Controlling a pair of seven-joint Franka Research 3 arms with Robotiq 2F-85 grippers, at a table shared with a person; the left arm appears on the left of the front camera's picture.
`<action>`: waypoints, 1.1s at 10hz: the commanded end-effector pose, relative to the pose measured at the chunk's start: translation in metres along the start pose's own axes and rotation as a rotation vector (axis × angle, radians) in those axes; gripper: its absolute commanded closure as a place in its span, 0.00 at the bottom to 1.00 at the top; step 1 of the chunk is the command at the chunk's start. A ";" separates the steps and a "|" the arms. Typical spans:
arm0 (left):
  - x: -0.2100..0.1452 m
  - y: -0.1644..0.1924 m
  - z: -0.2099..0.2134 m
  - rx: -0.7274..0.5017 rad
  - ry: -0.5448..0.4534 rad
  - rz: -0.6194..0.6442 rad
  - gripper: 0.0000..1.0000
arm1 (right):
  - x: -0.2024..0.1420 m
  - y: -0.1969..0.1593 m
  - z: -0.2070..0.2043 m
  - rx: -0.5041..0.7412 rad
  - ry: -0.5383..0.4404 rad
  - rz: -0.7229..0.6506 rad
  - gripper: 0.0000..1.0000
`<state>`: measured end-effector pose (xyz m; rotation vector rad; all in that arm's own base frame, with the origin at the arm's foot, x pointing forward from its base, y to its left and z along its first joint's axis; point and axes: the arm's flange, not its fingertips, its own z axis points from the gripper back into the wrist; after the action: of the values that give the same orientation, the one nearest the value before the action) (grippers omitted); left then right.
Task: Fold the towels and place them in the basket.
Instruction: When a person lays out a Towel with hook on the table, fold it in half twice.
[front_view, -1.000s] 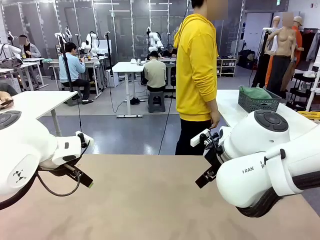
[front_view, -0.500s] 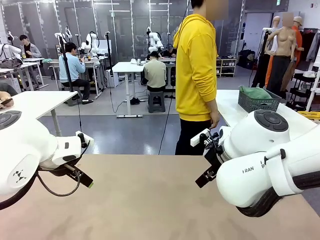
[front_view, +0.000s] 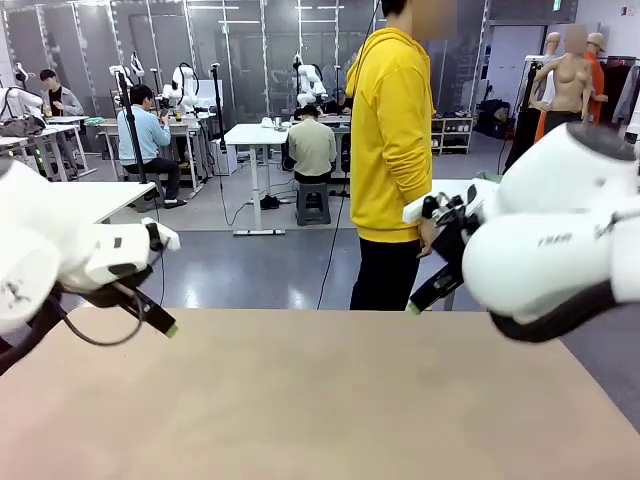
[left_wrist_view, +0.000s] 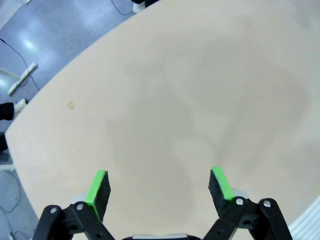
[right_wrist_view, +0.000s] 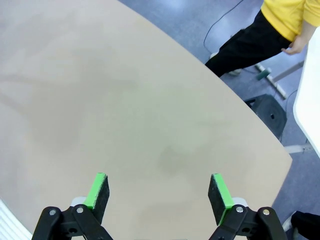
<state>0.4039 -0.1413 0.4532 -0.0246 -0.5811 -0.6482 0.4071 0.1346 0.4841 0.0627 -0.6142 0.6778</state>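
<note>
My left gripper (left_wrist_view: 160, 180) hangs open over the bare tan table (left_wrist_view: 190, 90), nothing between its green pads. In the front view the left gripper (front_view: 160, 318) sits above the table's far left part. My right gripper (right_wrist_view: 159, 182) is open too, above the tan table (right_wrist_view: 100, 100) near its far edge, and in the front view the right gripper (front_view: 428, 292) is raised at the right. The towels and the basket are out of view; my right arm (front_view: 560, 240) covers the side table behind it.
A person in a yellow hoodie (front_view: 395, 130) and black trousers (right_wrist_view: 250, 45) stands at the far edge, hand (right_wrist_view: 299, 44) hanging down. A white side table (front_view: 90, 200) stands at the back left. A black floor stand (right_wrist_view: 272, 112) lies beyond the table's edge.
Both arms have lifted and swung upward since half a second ago. The right arm now covers the grey basket with green cloth that showed on the white table behind.
</note>
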 end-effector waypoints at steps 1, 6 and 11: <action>-0.003 0.019 0.050 -0.049 0.003 0.036 0.00 | -0.007 -0.031 0.032 0.086 0.068 -0.007 0.00; -0.051 0.070 0.167 -0.074 -0.112 0.208 0.00 | -0.079 -0.084 0.128 0.070 0.019 -0.106 0.00; -0.093 0.114 0.229 -0.013 -0.141 0.400 0.00 | -0.122 -0.110 0.177 0.017 -0.012 -0.177 0.00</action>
<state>0.2998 0.0489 0.6092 -0.1851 -0.7053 -0.2906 0.3146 -0.0608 0.5806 0.1541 -0.6187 0.4914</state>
